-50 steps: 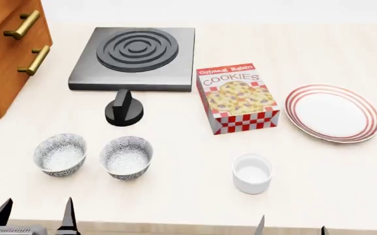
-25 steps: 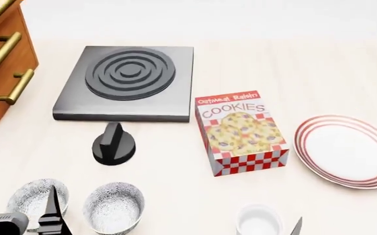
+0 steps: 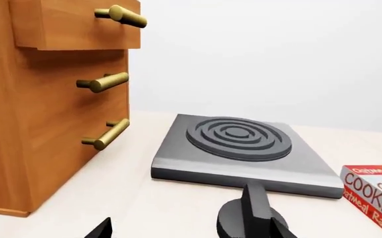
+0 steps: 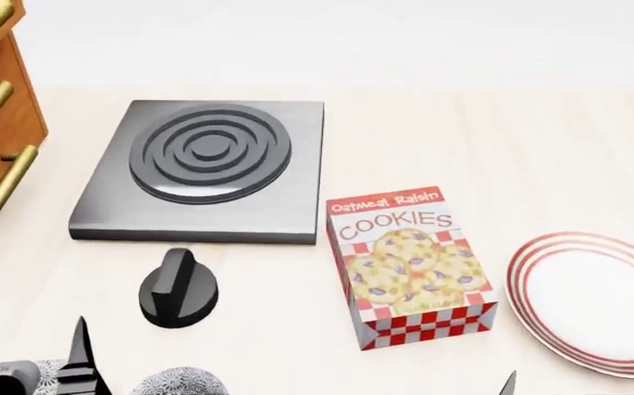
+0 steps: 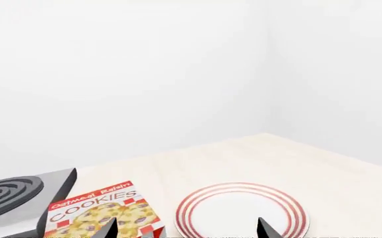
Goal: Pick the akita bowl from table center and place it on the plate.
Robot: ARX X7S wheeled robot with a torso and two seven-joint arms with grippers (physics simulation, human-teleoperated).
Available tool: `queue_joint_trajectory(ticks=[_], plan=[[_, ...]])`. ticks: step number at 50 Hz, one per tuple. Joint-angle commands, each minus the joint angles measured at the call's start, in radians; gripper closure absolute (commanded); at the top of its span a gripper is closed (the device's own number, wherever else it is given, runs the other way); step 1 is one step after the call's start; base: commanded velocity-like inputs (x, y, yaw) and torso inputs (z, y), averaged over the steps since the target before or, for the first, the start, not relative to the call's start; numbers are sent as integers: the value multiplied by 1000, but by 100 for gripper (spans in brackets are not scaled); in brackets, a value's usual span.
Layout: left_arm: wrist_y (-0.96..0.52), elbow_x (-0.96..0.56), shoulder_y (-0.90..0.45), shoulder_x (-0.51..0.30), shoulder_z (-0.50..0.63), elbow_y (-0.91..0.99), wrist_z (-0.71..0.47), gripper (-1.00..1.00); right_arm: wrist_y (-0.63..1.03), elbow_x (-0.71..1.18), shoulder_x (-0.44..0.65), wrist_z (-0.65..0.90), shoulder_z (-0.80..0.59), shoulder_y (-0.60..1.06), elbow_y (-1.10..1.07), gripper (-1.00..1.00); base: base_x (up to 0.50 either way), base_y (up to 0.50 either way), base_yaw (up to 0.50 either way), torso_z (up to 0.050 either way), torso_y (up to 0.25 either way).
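A: How far is the task being carried at this moment?

B: Nothing is being held yet. The small round speckled grey-and-white akita bowl (image 4: 182,382) is being seen only as a sliver of rim at the near edge of the head view, resting on the pale wooden table (image 4: 492,132); whether it is the centre bowl of the pair cannot be told from so little. The wide shallow white plate with thin red rings (image 4: 599,303) is lying bare, well apart to the right, beyond the red-and-white oatmeal raisin cookie box (image 4: 410,265). Grasping, lifting, carrying and setting down are all judged to be still outstanding.

A: And the grippers?

B: The left gripper (image 4: 26,362) is being shown with its dark fingertips spread apart, just beside the bowl's rim. Of the right gripper (image 5: 185,227), two tips are being shown well separated in its wrist view, so it is being read as parted and empty.

A: Which way is the bowl being pointed?

B: Being round, it is being given no long axis; it is judged to be sitting upright, mouth up, though most of it is being cut off.
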Motion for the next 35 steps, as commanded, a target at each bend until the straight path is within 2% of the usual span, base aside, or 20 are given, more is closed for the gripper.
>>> queue_joint_trajectory(ticks=[1,11,18,25,35], plan=[[5,-9,2,-11,4,-1,-10,-100,-5,7,11,14,-13,-1,4,-100,0,0,0,0,0],[7,-17,6,-18,7,2,-17,-100,29,33,26,8,-36,9,2,-100,0,0,0,0,0],[11,-16,-17,-32,-24,-14,-47,-100,327,111,107,-72,-140,138,-99,-100,0,0,0,0,0],[12,-36,-49,-60,-100,-39,-81,-100,463,206,121,-138,-187,272,-103,-100,0,0,0,0,0],[47,-62,-32,-84,-185,-79,-109,-100,698,249,121,-225,-342,514,-4,-100,0,0,0,0,0]])
